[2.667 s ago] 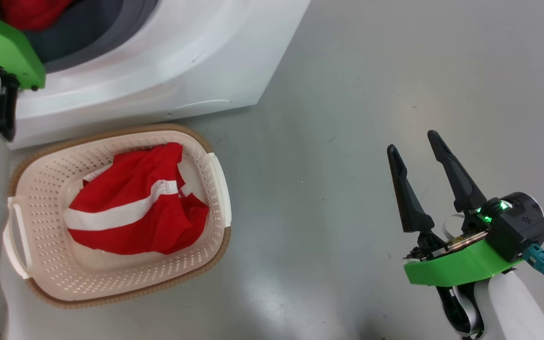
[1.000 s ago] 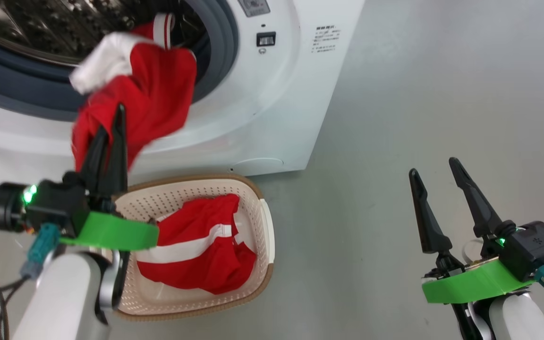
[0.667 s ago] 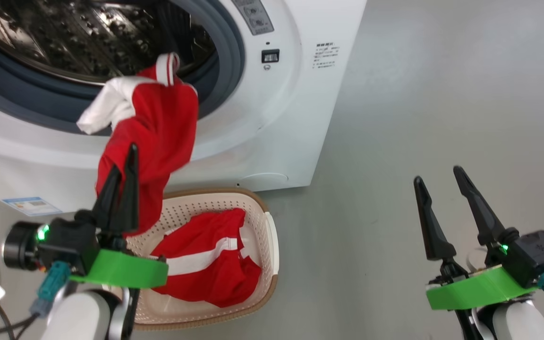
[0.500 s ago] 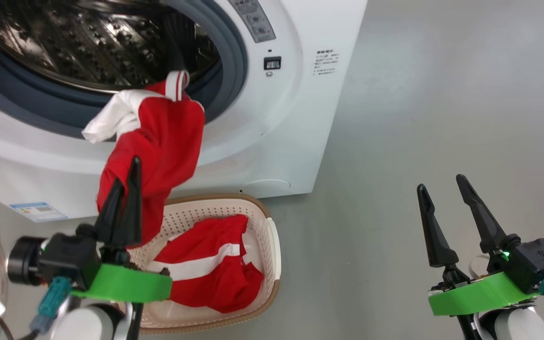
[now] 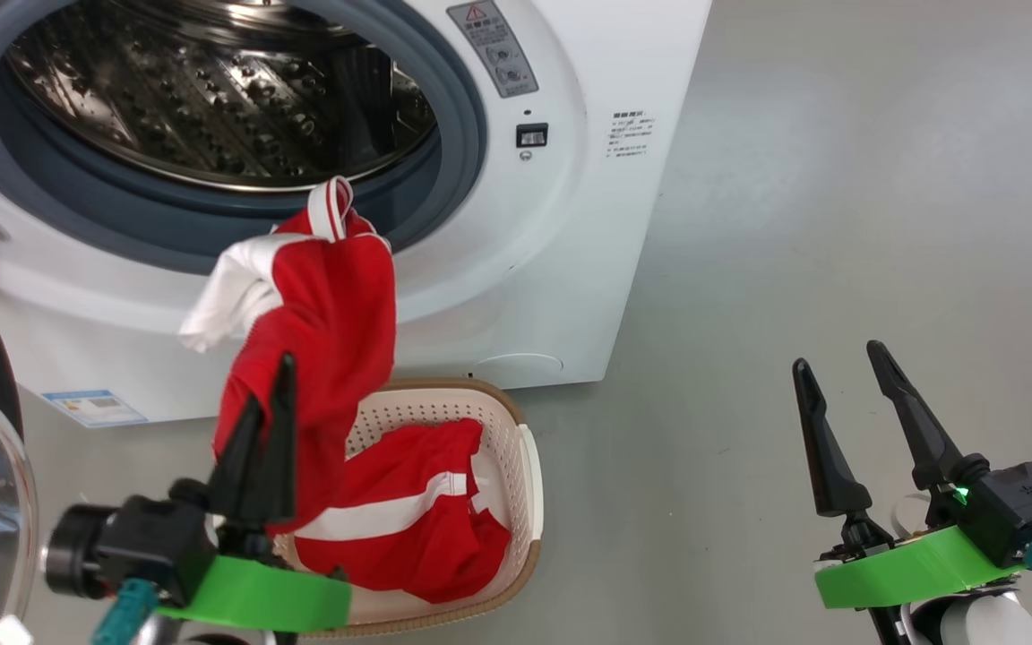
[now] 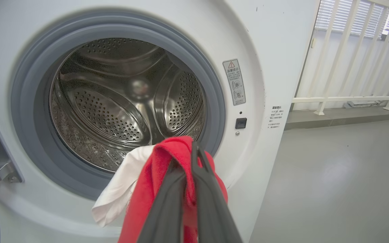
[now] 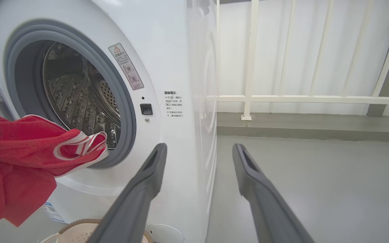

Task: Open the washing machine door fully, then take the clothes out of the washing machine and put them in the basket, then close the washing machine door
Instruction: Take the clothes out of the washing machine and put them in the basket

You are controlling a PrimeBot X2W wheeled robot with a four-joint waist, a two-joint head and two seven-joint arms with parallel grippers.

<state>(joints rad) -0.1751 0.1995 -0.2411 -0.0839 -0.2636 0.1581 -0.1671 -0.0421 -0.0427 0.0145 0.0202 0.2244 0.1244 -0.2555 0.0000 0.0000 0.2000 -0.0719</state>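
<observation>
Grey floor [image 5: 838, 179] is stretching right as the left gripper [image 5: 268, 385], clamped on red clothes [image 5: 337, 305] left of centre frame, is hovering by the basket [image 5: 458, 385]; the right gripper [image 5: 838, 354] is gaping empty, lower right, below the washing machine's [image 5: 588, 224] red-triangle warning label [image 5: 489, 49].

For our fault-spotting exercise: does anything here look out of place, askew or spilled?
Nothing stands out. The left hand grips one red garment by the basket; a second red garment lies inside it.

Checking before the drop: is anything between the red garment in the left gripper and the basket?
Nothing visible does. The held red garment hangs near the open basket; another red striped garment already lies inside.
</observation>
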